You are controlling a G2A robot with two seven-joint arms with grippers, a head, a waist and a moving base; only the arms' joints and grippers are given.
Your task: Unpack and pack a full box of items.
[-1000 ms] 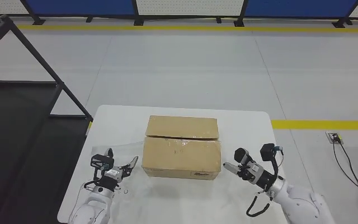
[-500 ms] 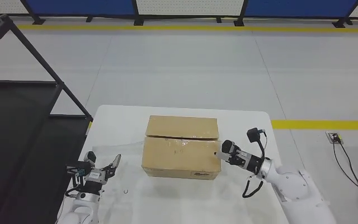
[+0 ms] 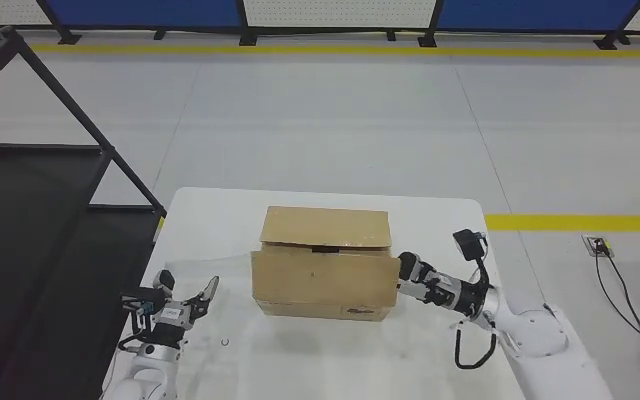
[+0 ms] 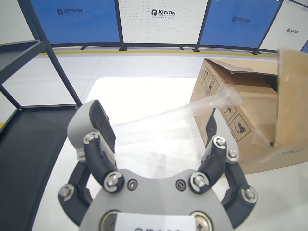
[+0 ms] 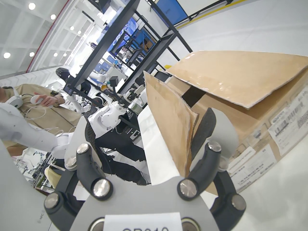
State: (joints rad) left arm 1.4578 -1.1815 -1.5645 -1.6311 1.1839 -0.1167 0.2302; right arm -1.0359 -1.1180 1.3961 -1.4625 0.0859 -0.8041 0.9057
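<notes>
A brown cardboard box [image 3: 322, 285] stands mid-table, its two top flaps parted with a dark gap between them. My right gripper [image 3: 408, 272] is at the box's right end, open, with the raised near flap [image 5: 168, 121] standing between its fingers [image 5: 207, 131]. The far flap [image 5: 235, 75] lies tilted over the box top. My left gripper [image 3: 180, 300] is open near the table's front left, apart from the box [image 4: 240, 102]. A loose strip of clear tape [image 4: 192, 111] trails from the box's left end across in front of the left gripper [image 4: 154, 111].
The white table [image 3: 210, 215] has bare room in front of the box and to its left. A black metal rack [image 3: 60, 230] stands close along the table's left side. A tiny scrap [image 3: 226, 343] lies near the front edge.
My right gripper moved in to the box's right end and the near flap has lifted. My left gripper drew back toward the front left, then stayed still.
</notes>
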